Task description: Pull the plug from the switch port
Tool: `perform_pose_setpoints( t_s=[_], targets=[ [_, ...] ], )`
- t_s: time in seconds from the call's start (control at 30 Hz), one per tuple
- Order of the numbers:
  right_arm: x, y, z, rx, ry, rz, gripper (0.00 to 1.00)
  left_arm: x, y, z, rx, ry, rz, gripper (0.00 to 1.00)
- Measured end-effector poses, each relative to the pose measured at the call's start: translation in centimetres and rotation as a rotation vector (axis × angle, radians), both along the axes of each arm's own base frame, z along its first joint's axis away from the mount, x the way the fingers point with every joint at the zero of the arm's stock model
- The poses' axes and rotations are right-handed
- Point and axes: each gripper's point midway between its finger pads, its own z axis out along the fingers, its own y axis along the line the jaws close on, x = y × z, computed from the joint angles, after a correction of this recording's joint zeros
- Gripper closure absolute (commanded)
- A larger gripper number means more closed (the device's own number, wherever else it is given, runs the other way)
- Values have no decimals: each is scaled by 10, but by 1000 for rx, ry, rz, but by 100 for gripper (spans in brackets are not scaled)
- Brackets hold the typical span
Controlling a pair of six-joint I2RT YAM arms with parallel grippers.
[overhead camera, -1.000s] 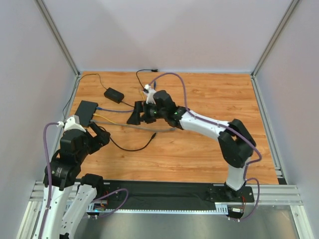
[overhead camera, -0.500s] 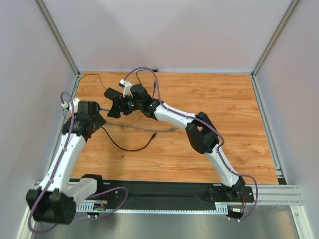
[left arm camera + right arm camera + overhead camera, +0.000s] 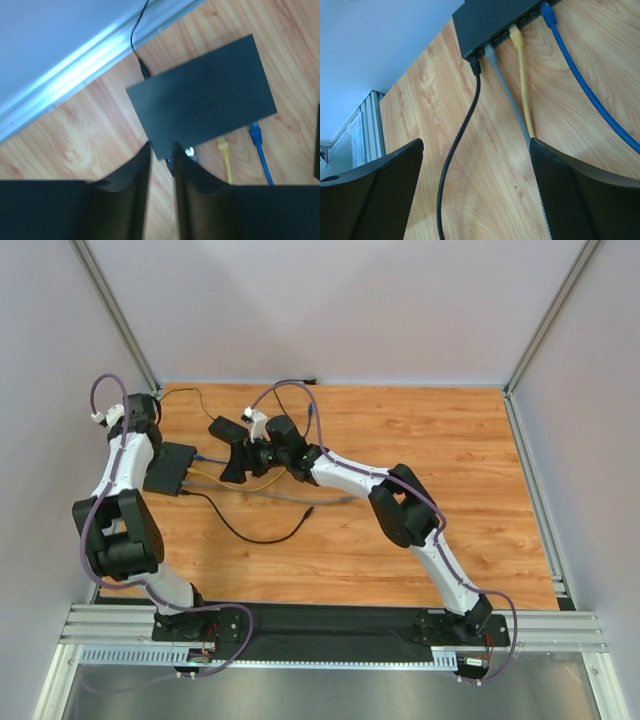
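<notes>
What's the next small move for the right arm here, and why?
Probably ease the right claw forward toward the switch. It stands wide open, short of the port edge, where four plugs are seated; the left claw hovers at the switch's corner.

Matt black switch on smooth, grained wood table

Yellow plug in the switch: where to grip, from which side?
Take the yellow plug by its boot at the switch port, not the cable. Come in from the cable side, in line with it; the grey plug sits close beside, so probably keep the pinch narrow.
</notes>
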Motion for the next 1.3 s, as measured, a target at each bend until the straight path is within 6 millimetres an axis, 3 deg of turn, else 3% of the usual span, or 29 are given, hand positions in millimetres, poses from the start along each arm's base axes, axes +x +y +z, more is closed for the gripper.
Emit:
perform_pose_setpoints(
  t_s=[0.03, 0.27, 0.4, 0.67, 1.03, 1.3],
  targets=[
    [1, -2, -4, -3, 4, -2, 12, 8, 7, 2, 29, 4, -7, 100],
    [15, -21, -23, -27, 29, -39, 12, 57, 53, 1, 242, 124, -68, 100],
    [23, -25, -21, -19, 26, -50, 12, 71, 69, -24, 289, 223, -93, 100],
    [20, -18, -4, 12, 19, -26, 12, 89, 83, -74, 211, 358, -136, 100],
    [14, -12, 1, 20, 22, -3, 12, 67, 62, -104, 41, 420, -175, 100],
    [5, -9, -2, 7, 44, 7, 12, 35, 30, -113, -99, 395, -184, 100]
  ],
)
